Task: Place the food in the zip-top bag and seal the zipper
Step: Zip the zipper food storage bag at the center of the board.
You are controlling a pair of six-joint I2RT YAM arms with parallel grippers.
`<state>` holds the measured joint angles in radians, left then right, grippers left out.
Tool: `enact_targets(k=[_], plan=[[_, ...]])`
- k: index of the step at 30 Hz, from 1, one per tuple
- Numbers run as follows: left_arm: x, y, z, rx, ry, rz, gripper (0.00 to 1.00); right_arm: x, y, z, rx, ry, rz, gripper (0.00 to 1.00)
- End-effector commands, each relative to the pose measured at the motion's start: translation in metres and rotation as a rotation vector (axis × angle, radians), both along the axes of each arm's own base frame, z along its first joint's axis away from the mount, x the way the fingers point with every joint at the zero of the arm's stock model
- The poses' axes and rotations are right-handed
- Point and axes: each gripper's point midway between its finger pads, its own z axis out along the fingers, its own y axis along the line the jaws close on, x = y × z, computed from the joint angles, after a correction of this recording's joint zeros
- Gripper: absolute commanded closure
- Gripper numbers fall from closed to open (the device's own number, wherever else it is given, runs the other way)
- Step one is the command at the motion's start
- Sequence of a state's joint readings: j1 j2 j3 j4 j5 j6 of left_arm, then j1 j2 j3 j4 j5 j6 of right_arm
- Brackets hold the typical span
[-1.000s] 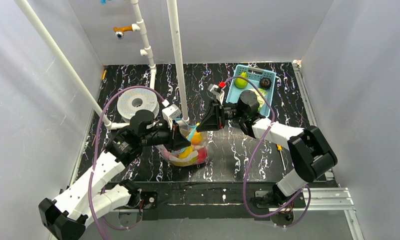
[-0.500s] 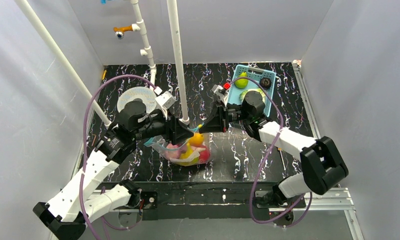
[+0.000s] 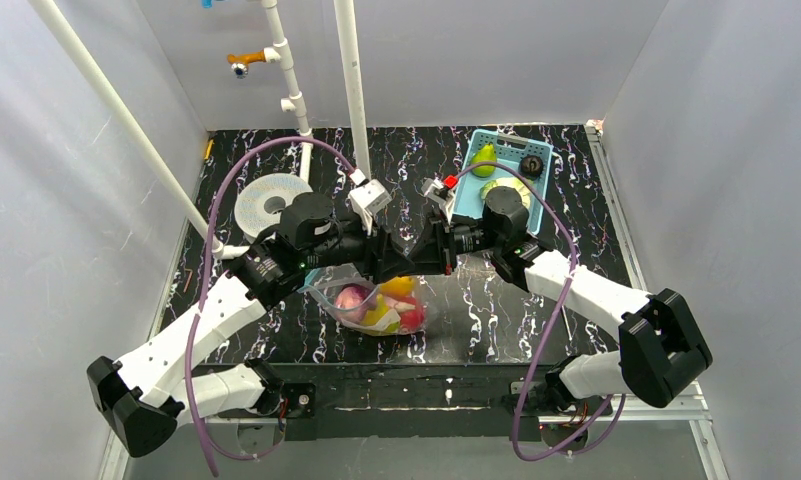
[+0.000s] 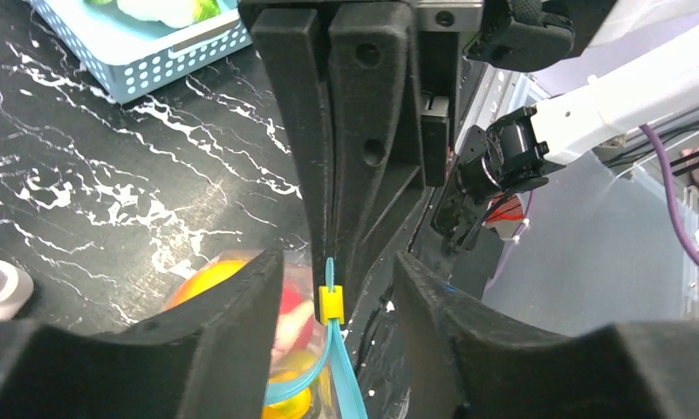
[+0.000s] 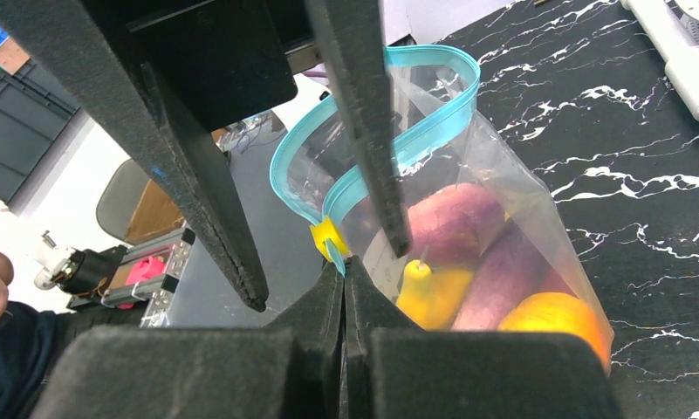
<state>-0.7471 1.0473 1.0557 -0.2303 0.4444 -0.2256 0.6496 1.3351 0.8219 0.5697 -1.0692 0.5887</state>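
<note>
Clamping the zipper (image 5: 398,148) end with the right gripper (image 5: 344,281); straddling the yellow slider (image 4: 328,303), jaws apart, with the left gripper (image 4: 337,266). Just below both: limp, slippery bag (image 3: 376,305) of food (image 5: 455,223). Likely best held by the strip.

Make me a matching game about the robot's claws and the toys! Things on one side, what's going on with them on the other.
Things:
1. right claw
2. left claw
3. green pear
4. magenta toy food

States:
A. inside the clear zip-top bag
B. open
C. in the light-blue basket
D. shut on the zipper

Pairs: 1-D, 2-B, 3-C, 4-A
</note>
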Motion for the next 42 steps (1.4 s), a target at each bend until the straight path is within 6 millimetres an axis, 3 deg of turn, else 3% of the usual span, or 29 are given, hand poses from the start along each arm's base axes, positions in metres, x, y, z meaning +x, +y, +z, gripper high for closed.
enact_targets(k=[1,4,15,27,34,42], plan=[[-0.004,-0.002,0.019,-0.045,-0.06,-0.014,0.61,-0.002,-0.001,0.012,0.027,-0.05,-0.011,0.99],[-0.008,0.001,0.016,-0.048,-0.05,-0.013,0.64,-0.003,-0.001,0.011,0.024,-0.048,-0.013,0.99],[-0.014,0.008,0.004,-0.017,-0.047,-0.016,0.59,-0.005,-0.003,0.013,0.022,-0.051,-0.016,0.99],[-0.011,0.013,0.002,-0.003,-0.071,0.007,0.95,-0.005,0.0,0.015,0.017,-0.056,-0.041,0.99],[-0.008,0.028,-0.009,0.051,-0.091,0.062,1.0,0.006,-0.001,0.014,0.013,-0.055,-0.141,0.99],[-0.013,0.054,-0.026,0.136,-0.114,0.117,1.0,0.035,-0.013,0.001,-0.008,-0.025,-0.401,0.99]])
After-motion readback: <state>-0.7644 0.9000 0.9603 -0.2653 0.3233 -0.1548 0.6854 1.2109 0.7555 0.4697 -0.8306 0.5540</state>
